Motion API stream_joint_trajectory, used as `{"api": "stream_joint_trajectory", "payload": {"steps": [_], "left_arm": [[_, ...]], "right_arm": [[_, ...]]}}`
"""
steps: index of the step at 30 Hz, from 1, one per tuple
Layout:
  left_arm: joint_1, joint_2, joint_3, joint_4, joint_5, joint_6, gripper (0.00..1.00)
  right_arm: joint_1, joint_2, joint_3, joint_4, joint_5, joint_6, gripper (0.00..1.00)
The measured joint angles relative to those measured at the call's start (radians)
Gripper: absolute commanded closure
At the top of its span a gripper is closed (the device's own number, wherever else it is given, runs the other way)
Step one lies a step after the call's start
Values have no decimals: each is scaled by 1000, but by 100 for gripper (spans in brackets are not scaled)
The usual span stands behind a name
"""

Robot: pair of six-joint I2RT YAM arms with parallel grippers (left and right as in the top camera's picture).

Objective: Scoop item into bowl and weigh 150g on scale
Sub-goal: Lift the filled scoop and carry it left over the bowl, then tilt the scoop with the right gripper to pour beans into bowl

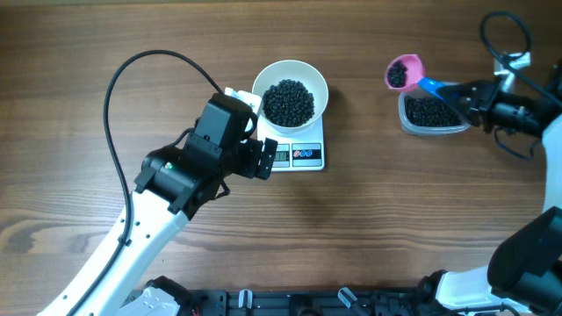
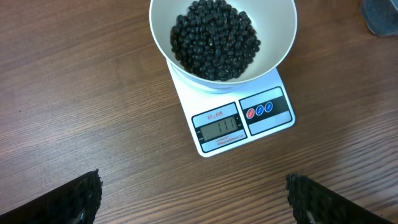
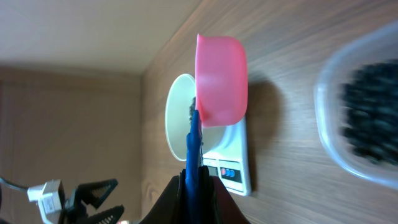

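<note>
Table (image 1: 395,219): we've got bare wood, with the scale near the centre and the tub out to the right, well apart.
Left claw (image 1: 265,160): it's released, jaws wide, hanging just beside the scale's front edge and holding nothing.
Right claw (image 1: 470,98): it's clenched on the blue handle of the scoop. We judge this as mid-transfer, a fresh load bound for the bowl.
Scale (image 2: 217,140): flat and white. Its display (image 2: 217,127) is lit, but we can't read the digits firmly.
Bowl (image 2: 280,37): white, sitting upright on the scale.
Tub (image 1: 432,114): clear plastic, with stock left inside.
Scoop (image 1: 404,72): pink, loaded, above the tub's far corner. Next, we reckon, it crosses to the bowl and tips gently, trickling while watching the display.
Black beans (image 1: 289,102): small, round and glossy, heaped in the bowl, with more in the tub and scoop.
</note>
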Motion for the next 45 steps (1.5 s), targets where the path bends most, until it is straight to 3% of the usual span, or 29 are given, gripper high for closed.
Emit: {"api": "stream_joint_trajectory", "payload": {"steps": [11,19,33,45], "left_arm": [[0,0,0,0,0,0,0],[0,0,0,0,0,0,0],[0,0,0,0,0,0,0],[0,0,0,0,0,0,0]], "right_arm": [[261,0,0,209,-33,43,96],[428,0,0,294,90,33,96],[637,0,0,325,475,-298,96],[712,0,0,369,634,-566,96]]}}
